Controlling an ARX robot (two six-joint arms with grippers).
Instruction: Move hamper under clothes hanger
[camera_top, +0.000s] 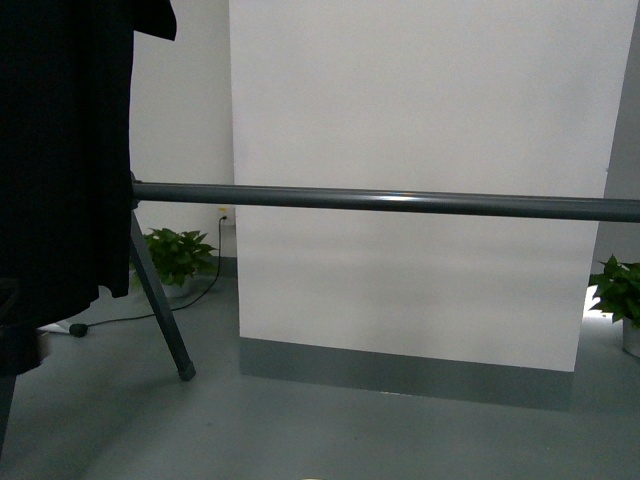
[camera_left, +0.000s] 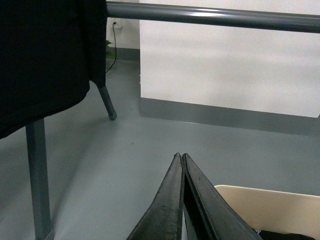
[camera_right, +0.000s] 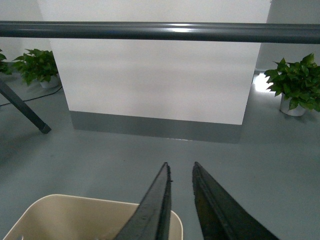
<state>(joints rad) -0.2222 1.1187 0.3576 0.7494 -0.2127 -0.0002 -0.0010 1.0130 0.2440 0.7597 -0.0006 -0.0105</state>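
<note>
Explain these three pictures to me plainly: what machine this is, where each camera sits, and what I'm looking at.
This is a two-armed robot. One picture comes from a camera on its body, facing forward; the other two come from cameras on its wrists.

Ahead stands a clothes hanger, a dark grey rack with a long bar, and a black garment hanging at its left end. Behind are a white panel and potted plants.

The left gripper is shut on nothing, and the right gripper is slightly open and empty. A beige hamper sits on the floor just beneath them.
</note>
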